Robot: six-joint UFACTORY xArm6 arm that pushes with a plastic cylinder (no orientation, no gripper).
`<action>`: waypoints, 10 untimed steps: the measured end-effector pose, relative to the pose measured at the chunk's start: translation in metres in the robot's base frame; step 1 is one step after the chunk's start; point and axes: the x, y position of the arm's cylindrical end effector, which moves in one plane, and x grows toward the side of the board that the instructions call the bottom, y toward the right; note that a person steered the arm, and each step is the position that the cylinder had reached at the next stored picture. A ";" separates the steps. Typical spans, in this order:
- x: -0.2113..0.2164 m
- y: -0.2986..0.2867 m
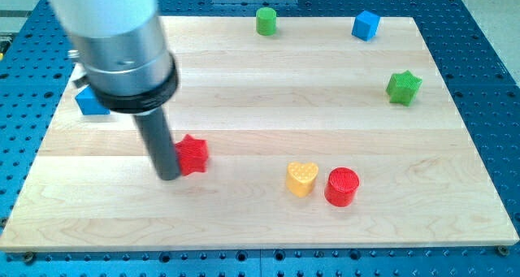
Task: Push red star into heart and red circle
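Note:
The red star [193,153] lies on the wooden board [260,82], left of the middle. My tip [168,177] stands right against the star's left side, touching it. The yellow heart [301,179] and the red circle [342,186] sit side by side to the star's right and a little lower, close to each other. A gap of bare board lies between the star and the heart.
A green cylinder [266,21] and a blue cube [366,24] sit near the view's top edge. A green star [403,87] is at the right. A blue block [91,101] at the left edge is partly hidden by the arm.

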 end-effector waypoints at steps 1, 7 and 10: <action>-0.004 0.036; -0.055 0.168; -0.012 0.166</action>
